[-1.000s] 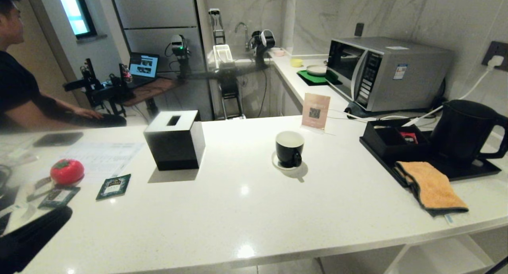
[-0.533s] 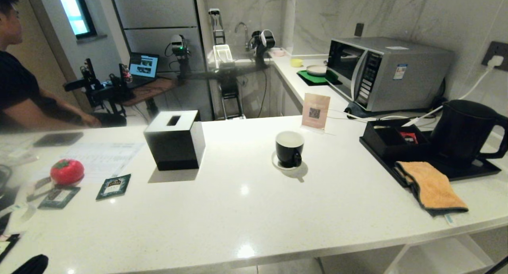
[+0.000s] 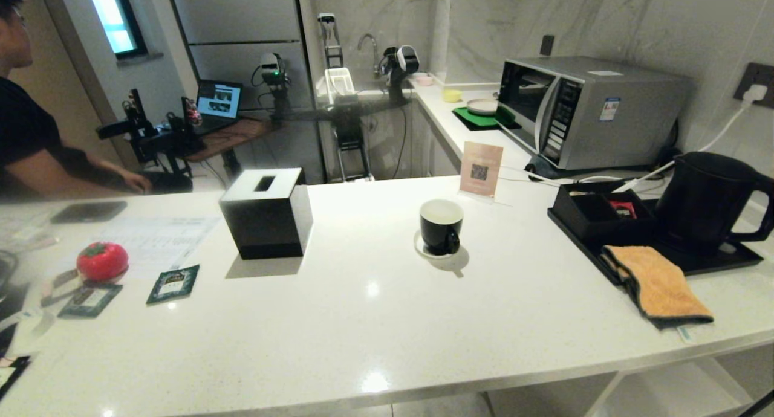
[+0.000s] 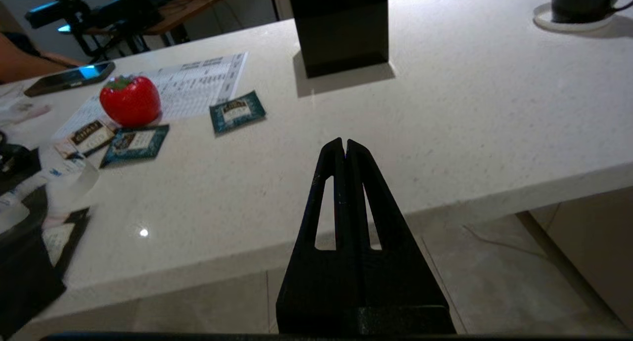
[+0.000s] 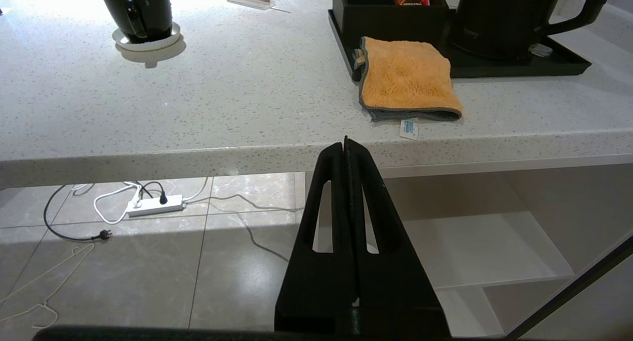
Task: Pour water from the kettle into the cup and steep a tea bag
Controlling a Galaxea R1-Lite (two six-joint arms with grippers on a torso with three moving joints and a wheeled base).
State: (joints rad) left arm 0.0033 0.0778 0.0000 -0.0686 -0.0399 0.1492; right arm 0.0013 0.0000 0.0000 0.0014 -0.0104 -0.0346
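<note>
- Counter (image 3: 387, 320): a broad slab of pale speckled stone, glossy enough to throw back the lights. I judge a dragged kettle base would slide on it, so I mean to lift clear, not drag.
- Kettle (image 3: 704, 202): tall, matte black, loop handle pointing away from the cup, at 3 o'clock on the counter, on a black tray (image 3: 719, 258). I plan to take the handle with my right gripper (image 5: 346, 143), close my fingers well around the loop and tip slowly.
- Towel (image 3: 656, 281): orange, fluffy, folded, draped over the tray's near edge. I should keep my path above it.
- Cup (image 3: 441, 225): small black mug, white inside, on a white saucer (image 3: 423, 249), near centre. It looks light, so I aim the spout over its middle.
- Sachets (image 4: 237, 112): flat, dark, at 9 o'clock, nearest my left gripper (image 4: 344, 144).
- Both grippers are held higher than the counter top, fingers pressed together, empty.
</note>
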